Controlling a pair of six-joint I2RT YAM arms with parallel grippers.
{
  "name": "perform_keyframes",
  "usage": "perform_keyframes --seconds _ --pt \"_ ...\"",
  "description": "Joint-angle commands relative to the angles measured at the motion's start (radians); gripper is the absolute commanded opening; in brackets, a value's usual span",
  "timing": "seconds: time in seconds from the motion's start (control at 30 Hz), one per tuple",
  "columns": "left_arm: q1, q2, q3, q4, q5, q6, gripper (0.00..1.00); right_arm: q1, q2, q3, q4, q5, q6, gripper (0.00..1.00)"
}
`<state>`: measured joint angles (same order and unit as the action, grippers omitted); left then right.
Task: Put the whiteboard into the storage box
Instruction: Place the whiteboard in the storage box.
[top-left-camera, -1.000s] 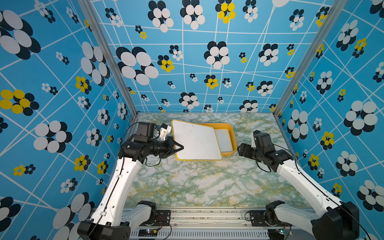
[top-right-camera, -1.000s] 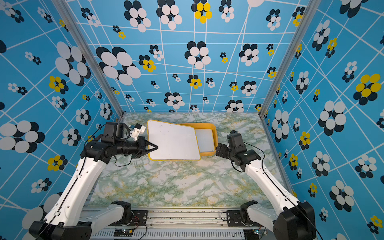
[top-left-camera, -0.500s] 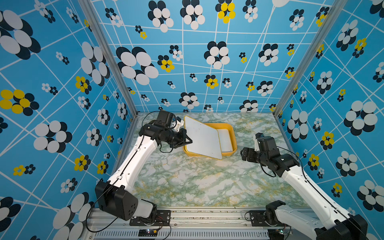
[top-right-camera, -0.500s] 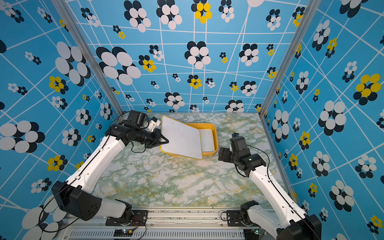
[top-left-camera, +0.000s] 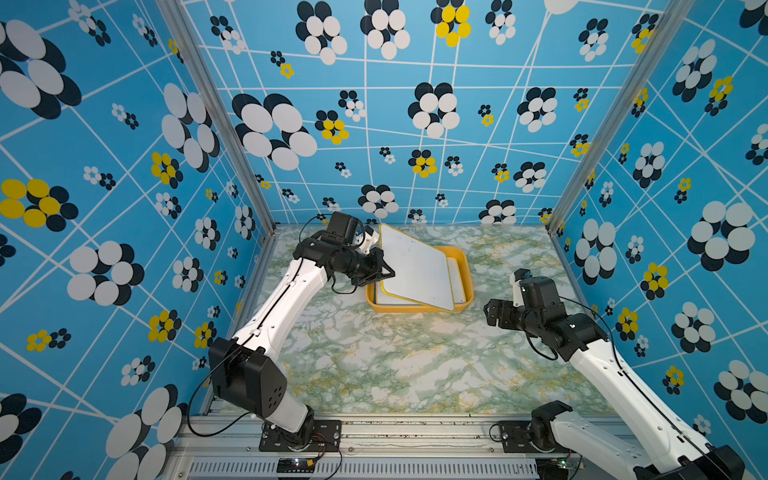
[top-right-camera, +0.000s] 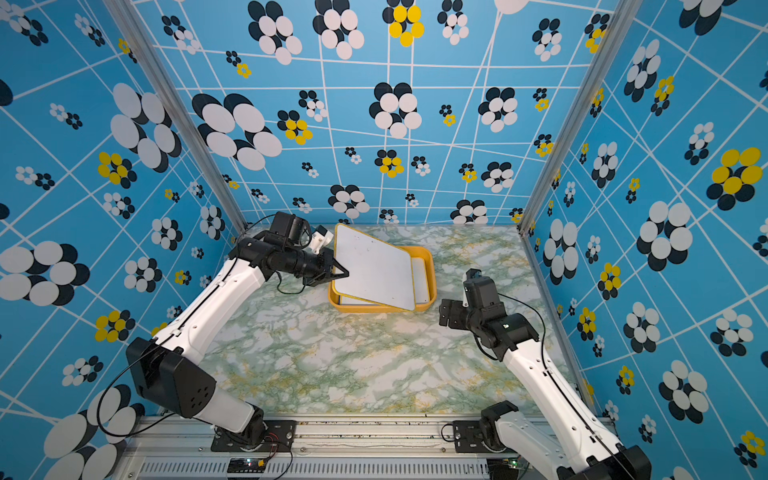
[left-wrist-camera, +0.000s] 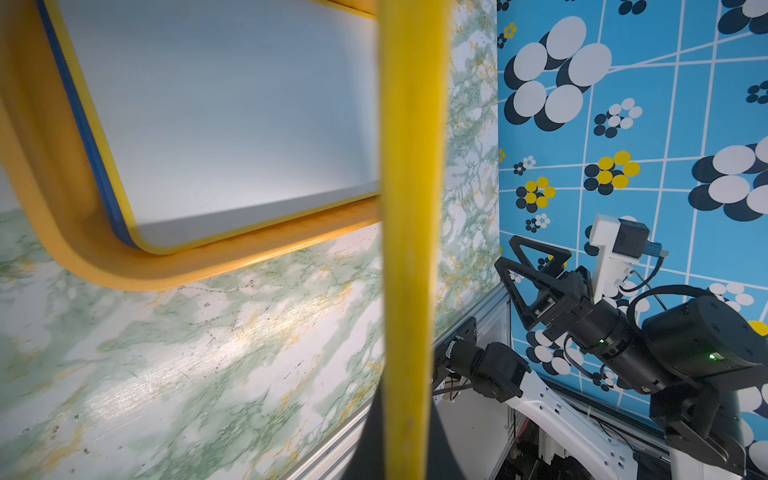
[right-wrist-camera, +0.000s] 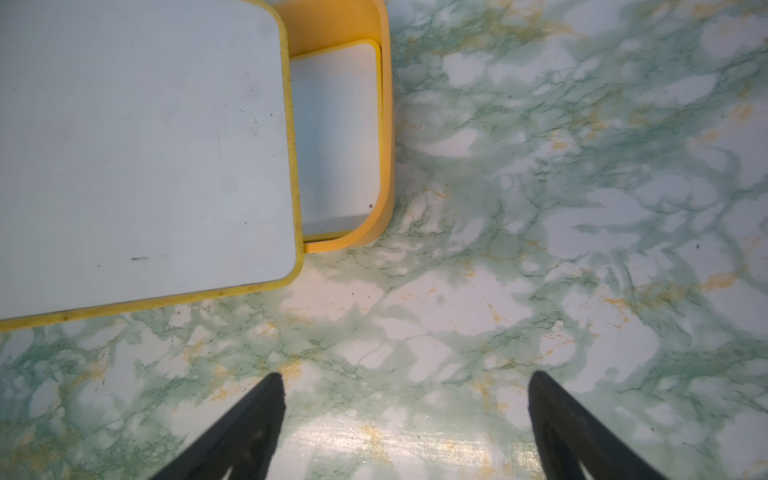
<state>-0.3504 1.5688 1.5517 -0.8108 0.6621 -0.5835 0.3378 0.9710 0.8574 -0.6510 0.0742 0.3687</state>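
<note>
Whiteboard (top-left-camera: 415, 268), white with a yellow frame, hangs tilted over the storage box (top-left-camera: 469, 286). In both top views the box sits on the marbled table (top-left-camera: 395, 357), toward 12 o'clock from the table's centre. The left gripper (top-left-camera: 386, 272) is clamped on the board's edge at 9 o'clock. That side is raised, while the 3 o'clock side dips toward the box. In the left wrist view the whiteboard (left-wrist-camera: 411, 208) shows edge-on as a yellow bar running between the dark fingers (left-wrist-camera: 365, 449).

The board covers most of the box. Its 5 o'clock corner reaches past the box's near rim, and whether it touches the rim cannot be told. A strip of the box at 3 o'clock is uncovered, and a second board (top-left-camera: 456, 278) lies flat inside it.

The right gripper (top-left-camera: 491, 312) hovers above the table at 4 o'clock from the box, near it but apart. Its jaws are spread wide and hold nothing. The right wrist view shows both fingers (right-wrist-camera: 249, 428) over bare marble.
</note>
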Motion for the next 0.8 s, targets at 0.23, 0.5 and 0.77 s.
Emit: perform_keyframes --seconds 0.23,0.5,0.77 --pt "0.010 0.071 0.074 0.081 -0.026 -0.016 0.00 0.002 -0.017 -0.032 -0.024 0.021 -0.035 0.95" --pt "0.033 0.129 0.090 0.130 0.034 -0.052 0.00 0.003 -0.017 -0.030 -0.022 0.007 -0.037 0.95" --pt "0.032 0.179 0.082 0.186 0.091 -0.076 0.00 0.003 -0.045 -0.034 -0.035 0.000 -0.033 0.96"
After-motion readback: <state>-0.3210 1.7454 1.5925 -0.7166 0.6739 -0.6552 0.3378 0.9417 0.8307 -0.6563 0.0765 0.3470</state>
